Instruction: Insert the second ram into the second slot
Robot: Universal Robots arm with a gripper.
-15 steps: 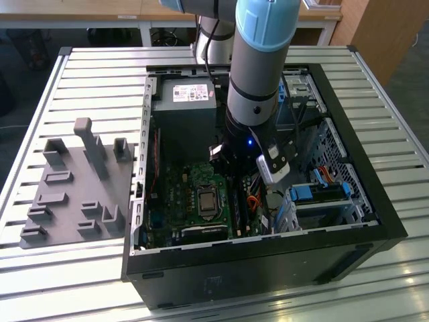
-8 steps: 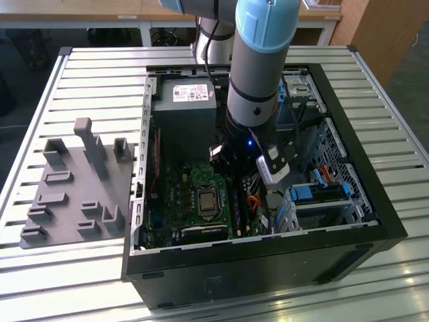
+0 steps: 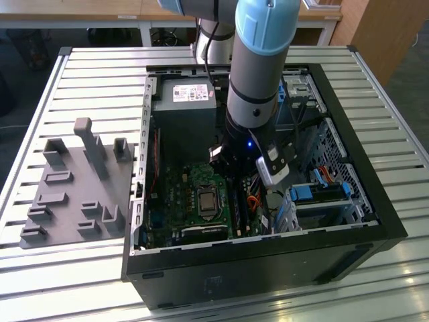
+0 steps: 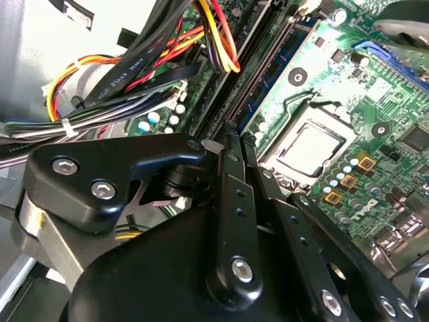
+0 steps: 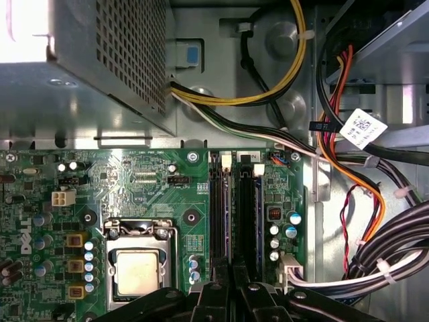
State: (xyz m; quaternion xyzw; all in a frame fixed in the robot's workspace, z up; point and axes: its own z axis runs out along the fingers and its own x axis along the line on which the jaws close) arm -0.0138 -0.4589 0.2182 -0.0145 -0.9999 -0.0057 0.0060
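We find the gripper (image 5: 231, 285) clenched, pressing the second ram (image 5: 231, 221) down between the slots (image 5: 247, 215); any tilt risks jamming, and nearby cables (image 5: 375, 261) may snag.

Open black PC case (image 3: 375, 221) lies on a slatted metal table (image 3: 87, 74); grey moulded fixture tray (image 3: 74, 194) beside it on the exterior view's left. Inside: green motherboard (image 5: 154, 184) with CPU socket (image 5: 137, 272), grey power supply (image 3: 184, 100) at far end, bundled cables (image 5: 395, 248), blue drive-bay clips (image 3: 305, 194) on the exterior view's right
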